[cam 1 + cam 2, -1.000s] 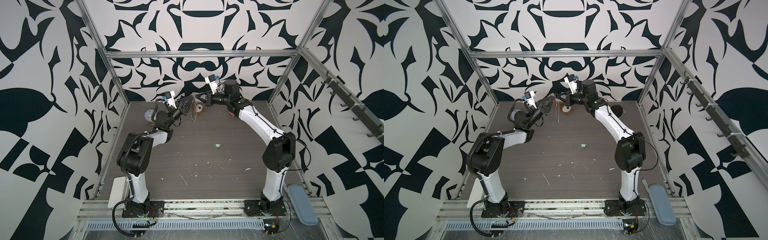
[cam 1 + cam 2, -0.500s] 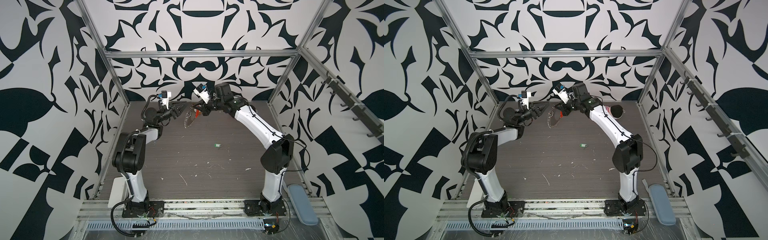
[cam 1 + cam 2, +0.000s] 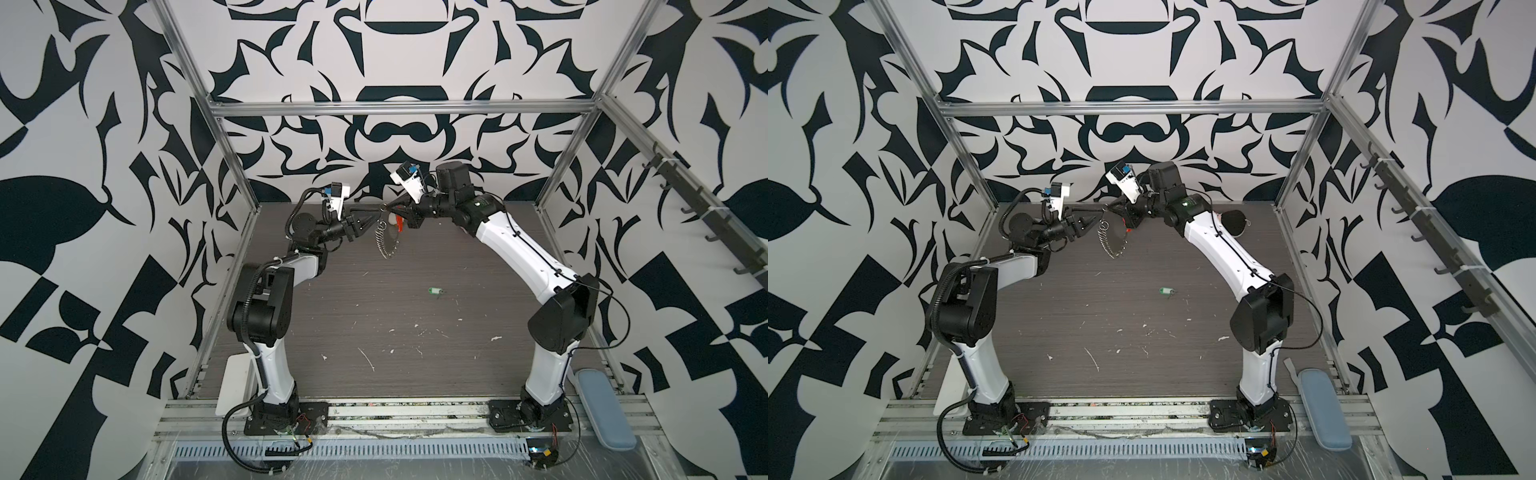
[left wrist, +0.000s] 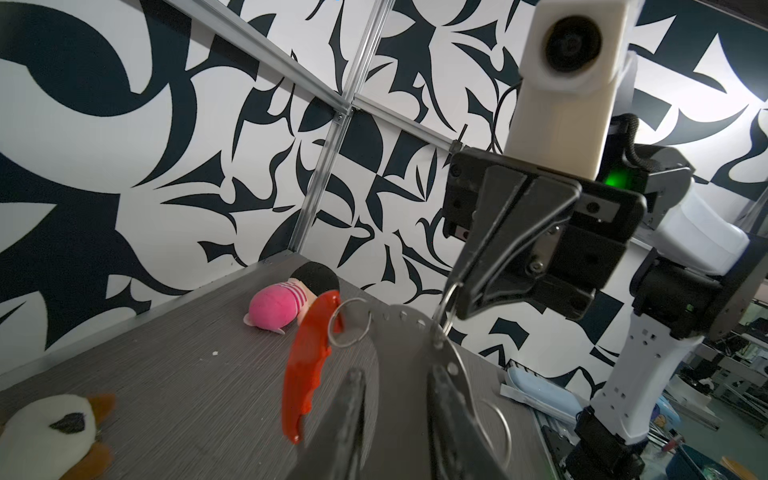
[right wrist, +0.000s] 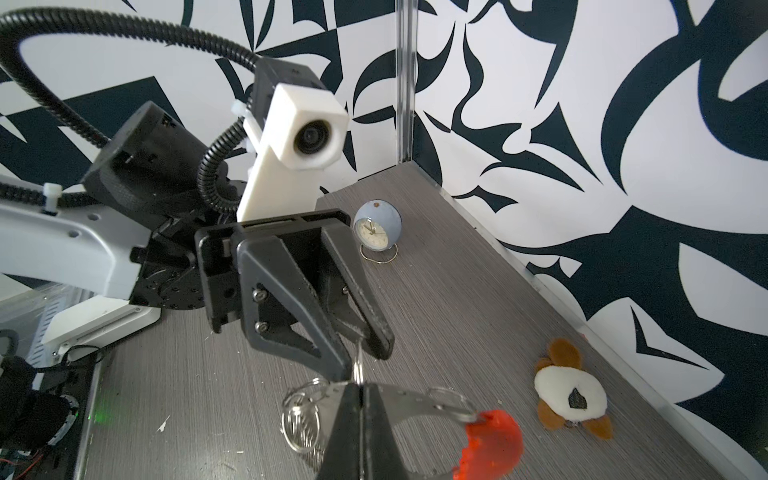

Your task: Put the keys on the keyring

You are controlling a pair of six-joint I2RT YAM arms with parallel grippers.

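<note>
Black-and-white patterned walls (image 3: 395, 62) enclose a grey wood-grain tabletop (image 3: 374, 332) flecked with pale scraps, and both arms reach to its far middle, where the keyring (image 3: 384, 239) hangs in the air between them. The right gripper (image 4: 454, 291) is fully closed, its tips pinching one thin wire ring (image 4: 448, 305) at the top; from there a grey curved band (image 4: 399, 328) runs to the orange-red strip (image 4: 307, 365), and the chain of rings (image 3: 1111, 243) dangles in a loose loop clear of the table. The left gripper (image 5: 363, 358) meets it tip to tip with jaws part-way apart, straddling that same ring; whether they press on the wire I cannot tell. The keys (image 3: 434, 291), a small green tag with a dark metal bit at one end, lie flat on the bare table, well apart from both grippers. The keyring looks light but awkward: the chain is limp and will swing and bunch with any motion, while each ring is thin, hard, smooth wire that could twist out of a pinch, so the surest holds are probably a single ring gripped across its flat or the stiffer, broader orange-red strip. The tag likely weighs next to nothing and its smooth plastic may skid when nudged; it seems best taken across the long sides of the green body, leaving the metal end free to thread.
</note>
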